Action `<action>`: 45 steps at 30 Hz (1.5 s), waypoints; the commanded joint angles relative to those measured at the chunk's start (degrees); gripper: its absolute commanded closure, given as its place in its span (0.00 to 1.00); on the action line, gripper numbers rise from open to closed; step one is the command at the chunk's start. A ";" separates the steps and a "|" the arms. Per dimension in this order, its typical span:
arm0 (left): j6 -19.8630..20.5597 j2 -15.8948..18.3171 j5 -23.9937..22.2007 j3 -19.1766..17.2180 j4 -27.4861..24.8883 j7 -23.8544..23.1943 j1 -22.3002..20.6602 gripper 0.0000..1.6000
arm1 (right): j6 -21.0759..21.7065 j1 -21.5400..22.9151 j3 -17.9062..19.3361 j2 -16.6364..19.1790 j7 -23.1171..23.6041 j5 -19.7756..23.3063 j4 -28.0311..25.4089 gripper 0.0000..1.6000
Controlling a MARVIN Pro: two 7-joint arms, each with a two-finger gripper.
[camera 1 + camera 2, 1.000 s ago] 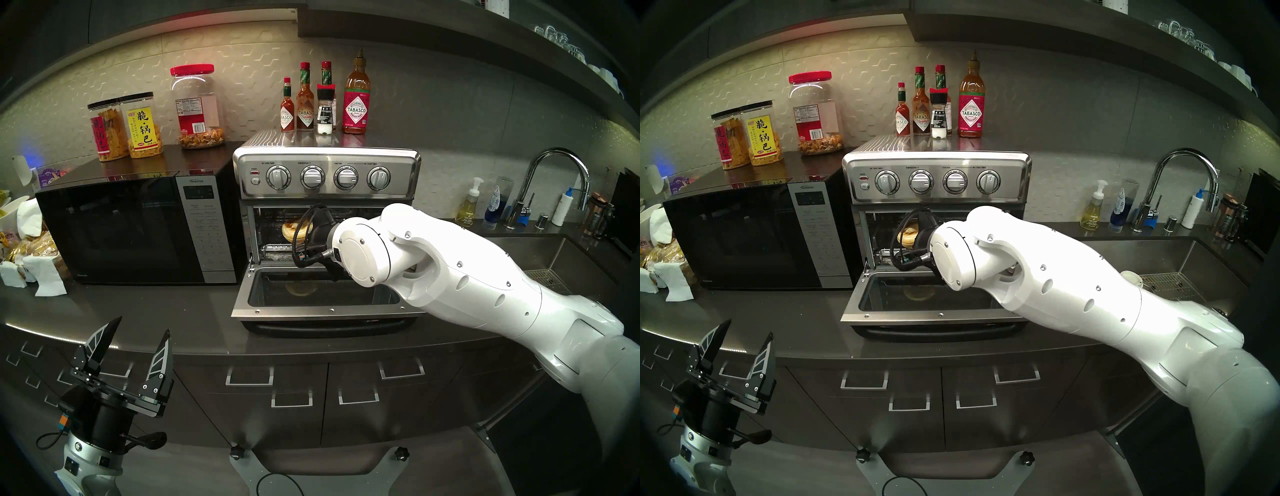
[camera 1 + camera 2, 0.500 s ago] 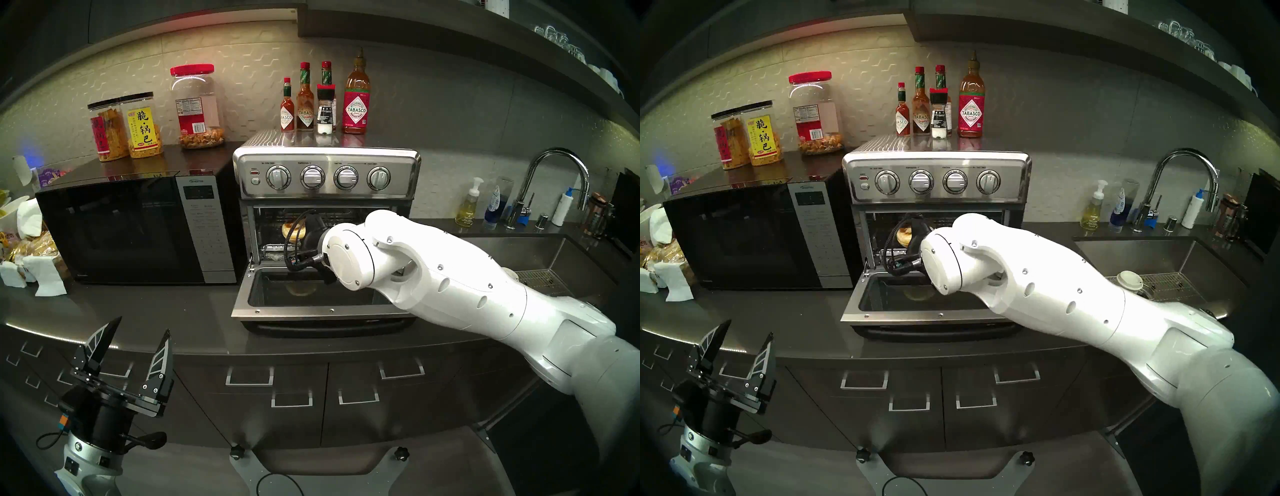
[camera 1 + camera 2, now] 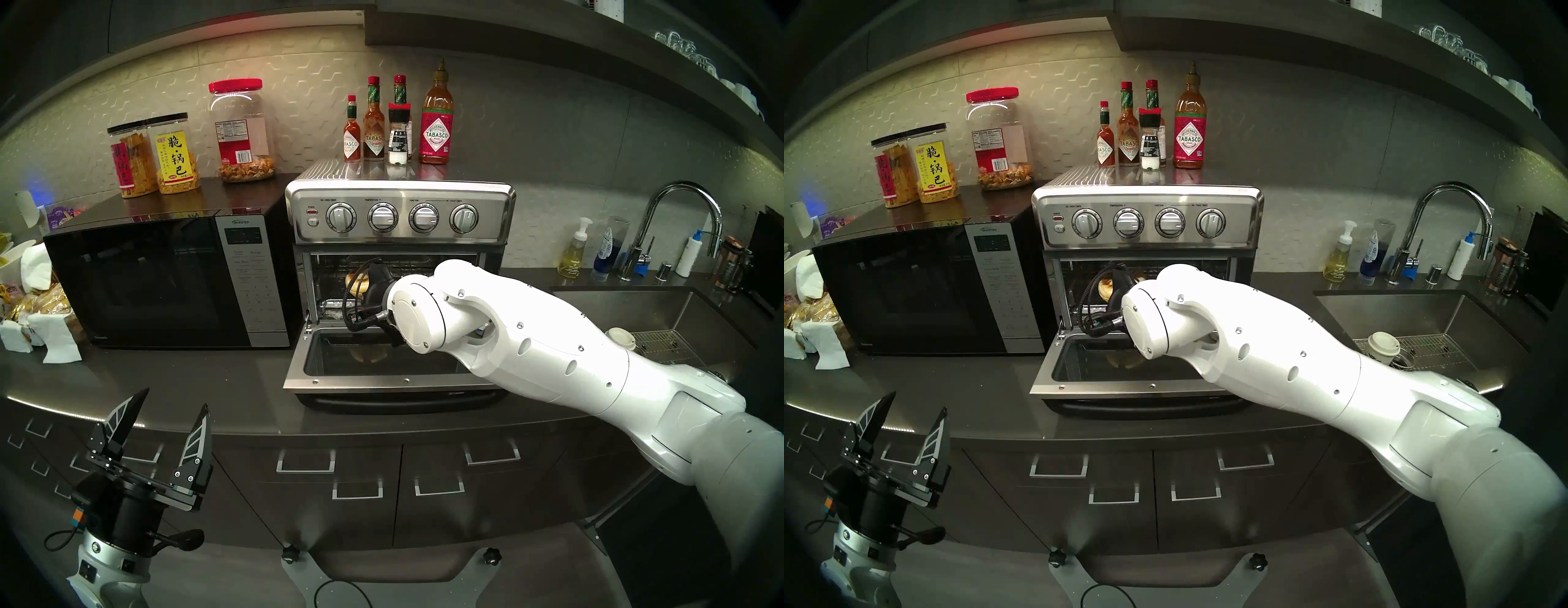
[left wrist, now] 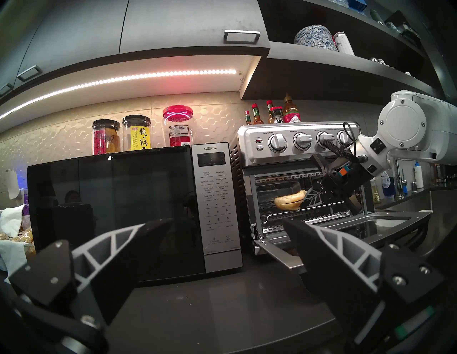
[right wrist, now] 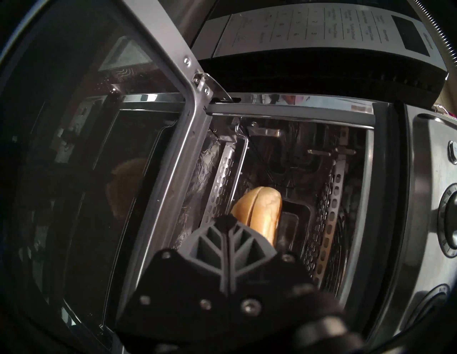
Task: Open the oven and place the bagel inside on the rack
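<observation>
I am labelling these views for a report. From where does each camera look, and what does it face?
Head pair: high, looking down on the oven; both arms show, left gripper open.
Left wrist: low over the counter, facing the microwave; its own fingers show.
Right wrist: at the oven mouth, turned sideways; right gripper shut on the bagel.
Shared: bagel above the rack.

right gripper [image 4: 305, 201] clamped, left gripper [image 3: 169, 407] agape

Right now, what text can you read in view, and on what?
"TABASCO": big sauce bottle on the oven.
"TABASCO": two smaller sauce bottles beside it.
"INVERTER": microwave.
"脆·锅巴": yellow-labelled jar.
"POWER": oven panel.
Oven knob markings and microwave keypad text: mostly too small.
</observation>
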 commanded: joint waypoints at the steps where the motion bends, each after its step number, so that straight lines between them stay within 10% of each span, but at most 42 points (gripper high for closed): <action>1: 0.02 0.05 -0.03 -0.09 -1.19 -0.03 0.05 0.00 | -0.44 0.62 0.68 -1.58 -1.86 -0.43 0.67 1.00; 45: 0.02 0.04 -0.03 -0.09 -1.19 -0.03 0.06 0.00 | -3.05 0.67 1.01 -3.12 -2.64 -1.95 4.38 1.00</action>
